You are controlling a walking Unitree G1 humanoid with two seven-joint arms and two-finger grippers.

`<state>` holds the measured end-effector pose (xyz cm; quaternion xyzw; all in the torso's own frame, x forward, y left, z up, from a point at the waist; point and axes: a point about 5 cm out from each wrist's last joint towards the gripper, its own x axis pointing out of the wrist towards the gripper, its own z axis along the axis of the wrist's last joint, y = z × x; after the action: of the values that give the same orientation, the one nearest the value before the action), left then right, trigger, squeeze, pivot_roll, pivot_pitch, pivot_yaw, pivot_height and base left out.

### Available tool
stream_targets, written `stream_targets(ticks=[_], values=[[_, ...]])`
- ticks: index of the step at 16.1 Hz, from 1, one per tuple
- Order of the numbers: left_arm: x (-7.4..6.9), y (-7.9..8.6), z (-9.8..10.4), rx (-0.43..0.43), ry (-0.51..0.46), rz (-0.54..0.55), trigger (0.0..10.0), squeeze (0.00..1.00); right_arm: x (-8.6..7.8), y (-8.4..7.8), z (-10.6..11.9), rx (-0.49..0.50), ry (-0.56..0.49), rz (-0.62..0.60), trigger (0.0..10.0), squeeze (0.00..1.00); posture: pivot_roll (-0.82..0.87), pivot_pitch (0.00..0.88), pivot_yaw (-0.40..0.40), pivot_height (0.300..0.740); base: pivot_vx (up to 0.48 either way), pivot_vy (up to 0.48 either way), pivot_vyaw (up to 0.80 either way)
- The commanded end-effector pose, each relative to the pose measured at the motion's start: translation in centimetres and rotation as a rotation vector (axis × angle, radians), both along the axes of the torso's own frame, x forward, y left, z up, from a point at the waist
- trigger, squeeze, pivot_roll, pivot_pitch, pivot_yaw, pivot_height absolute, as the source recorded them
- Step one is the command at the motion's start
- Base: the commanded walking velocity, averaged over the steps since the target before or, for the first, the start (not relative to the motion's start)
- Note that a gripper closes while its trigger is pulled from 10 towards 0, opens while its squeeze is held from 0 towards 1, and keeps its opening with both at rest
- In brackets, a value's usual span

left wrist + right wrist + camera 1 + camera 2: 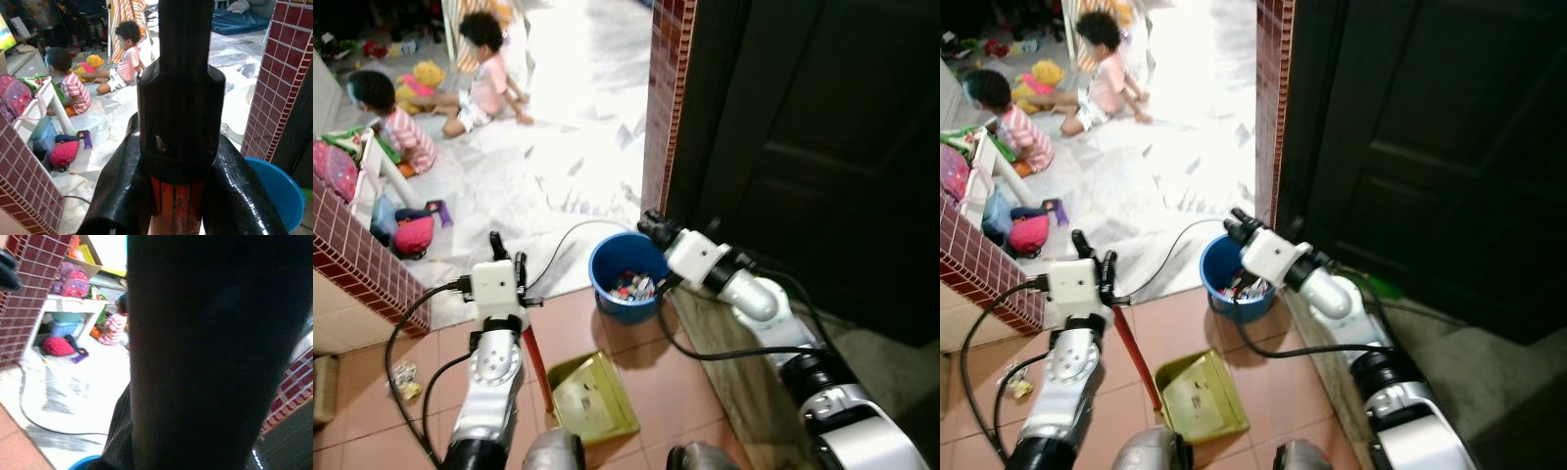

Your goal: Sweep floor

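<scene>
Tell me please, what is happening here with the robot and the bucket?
The left gripper is shut on the red handle of a yellow-green plastic dustpan, which rests on the terracotta tile floor. The right gripper reaches over a round blue plastic bucket with litter inside. Two children sit playing on the white floor beyond.

Silver arms, white wrist blocks, black cables, black pincers.
</scene>
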<state>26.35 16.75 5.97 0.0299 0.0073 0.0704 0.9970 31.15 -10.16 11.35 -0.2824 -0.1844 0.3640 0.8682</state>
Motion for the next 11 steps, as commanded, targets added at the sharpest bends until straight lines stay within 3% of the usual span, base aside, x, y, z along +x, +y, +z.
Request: stream_targets(ticks=[1,4,6,7,9,11], values=[[-0.8,1.9,0.1,0.088,0.038,0.013,10.0,0.00,0.1,1.2,0.8,0.024,-0.052,0.039,10.0,0.00,0.17,0.176,0.101,0.740,0.000,0.000,0.00],[-1.8,2.3,0.3,0.115,0.060,-0.003,10.0,0.00,-0.3,3.2,-1.0,0.083,0.046,0.025,10.0,0.00,0.20,0.190,0.129,0.740,0.000,0.000,0.00],[-1.7,2.2,0.5,0.116,0.066,-0.012,10.0,0.00,-0.8,4.4,-1.2,0.130,0.083,0.050,10.0,0.00,0.19,0.179,0.134,0.740,0.000,0.000,0.00],[-1.3,1.8,0.7,0.112,0.061,-0.023,10.0,0.00,-1.1,5.4,-0.8,0.202,0.133,0.077,10.0,0.00,0.17,0.170,0.129,0.740,0.000,0.000,0.00],[-0.8,1.4,1.1,0.101,0.059,-0.026,10.0,0.00,-1.6,6.3,0.7,0.242,0.110,0.154,10.0,0.00,0.15,0.165,0.123,0.740,0.000,0.000,0.00],[-0.3,0.6,1.7,0.071,0.042,-0.051,10.0,0.00,-1.8,5.5,2.1,0.254,0.006,0.116,10.0,0.00,0.12,0.155,0.103,0.740,0.000,0.000,0.00]])
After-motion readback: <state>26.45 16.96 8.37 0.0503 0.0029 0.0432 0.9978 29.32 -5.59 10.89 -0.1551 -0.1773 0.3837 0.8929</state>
